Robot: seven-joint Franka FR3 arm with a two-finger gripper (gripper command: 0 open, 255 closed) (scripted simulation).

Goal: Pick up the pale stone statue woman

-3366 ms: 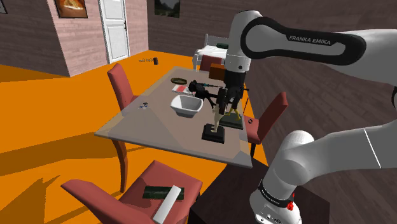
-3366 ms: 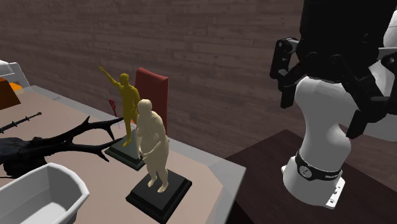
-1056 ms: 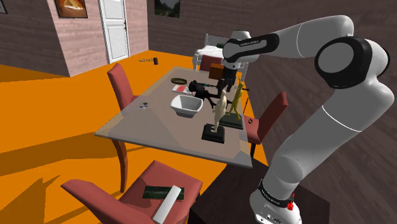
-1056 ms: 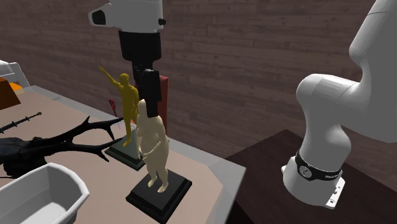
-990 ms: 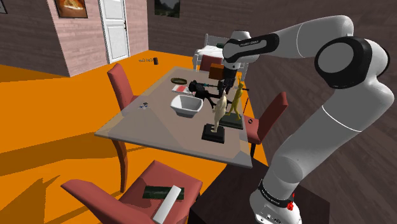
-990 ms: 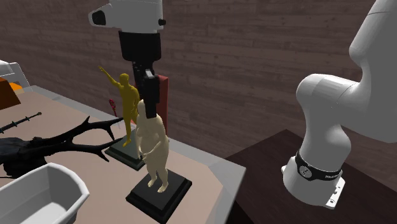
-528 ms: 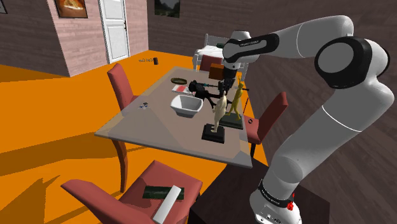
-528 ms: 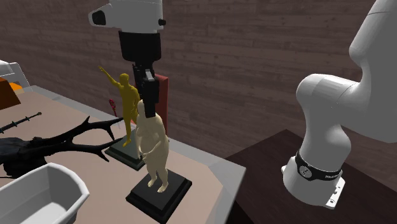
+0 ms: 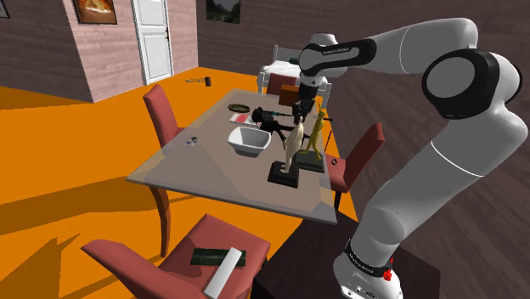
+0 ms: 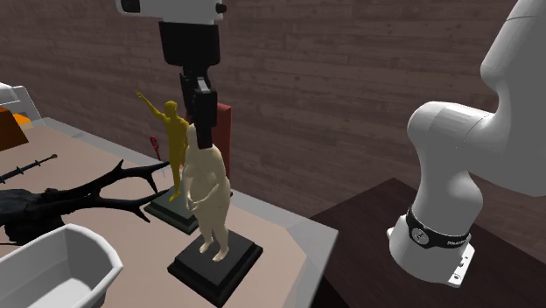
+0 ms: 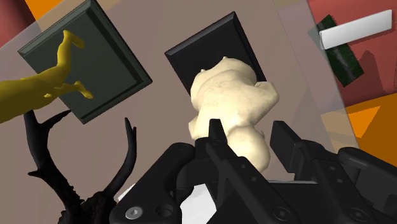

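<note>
The pale stone statue of a woman (image 10: 208,197) stands on a black square base (image 10: 214,260) near the table's edge. My black gripper (image 10: 203,138) comes down from above and is shut on the statue's head. In the wrist view the fingers (image 11: 216,130) clasp the pale figure (image 11: 232,102) between them, with its base (image 11: 216,48) beyond. In the shoulder view the gripper (image 9: 300,119) tops the statue (image 9: 295,146). The statue leans slightly and its base looks just off the table top.
A yellow statue with a raised arm (image 10: 175,140) stands close behind on a dark base. A black antlered figure (image 10: 87,197) and a white bowl (image 10: 52,267) lie nearby on the table (image 9: 195,170). Red chairs (image 9: 161,110) surround the table.
The fingers have shut on the statue's head. The arm has since risen a little, and the statue and its base have come up with it and shifted slightly.
</note>
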